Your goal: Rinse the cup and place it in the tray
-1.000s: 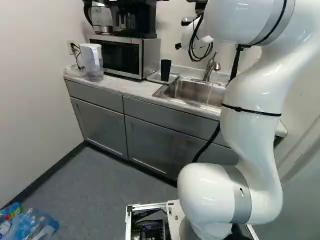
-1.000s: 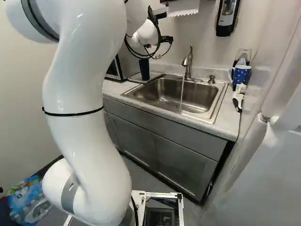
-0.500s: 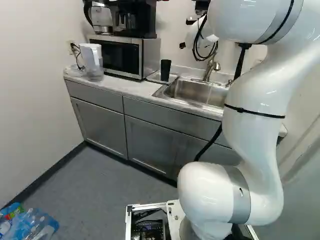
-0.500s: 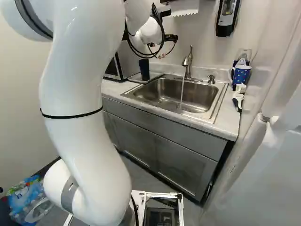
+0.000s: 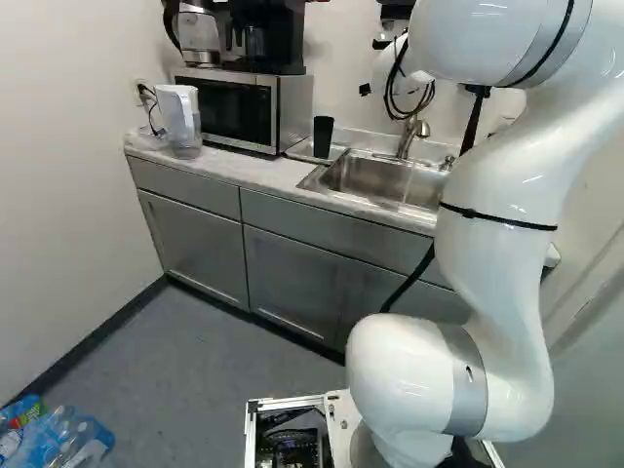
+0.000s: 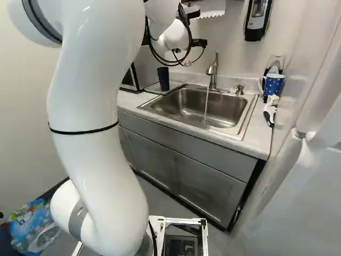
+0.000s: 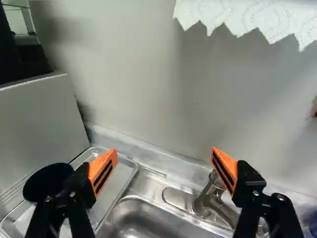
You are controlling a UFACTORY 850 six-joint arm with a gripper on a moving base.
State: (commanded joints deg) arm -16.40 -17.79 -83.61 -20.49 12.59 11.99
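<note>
Gripper [image 6: 199, 43]: released, fingers apart.
Cup [image 5: 323, 136]: standing in tray [image 7: 130, 170], beside sink [image 6: 181, 104].
Faucet [image 6: 213, 72]: water running.

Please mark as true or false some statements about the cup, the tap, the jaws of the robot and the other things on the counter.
1. The dark cup stands on the tray beside the sink. True.
2. The tap is turned off. False: water is running from it into the sink.
3. The jaws are closed around the cup. False: they stand open, and the cup is not between them.
4. In the right base view, a blue mug is to the right of the sink. True.
5. The white jug stands on top of the microwave. False: it stands on the counter, beside the microwave.
</note>
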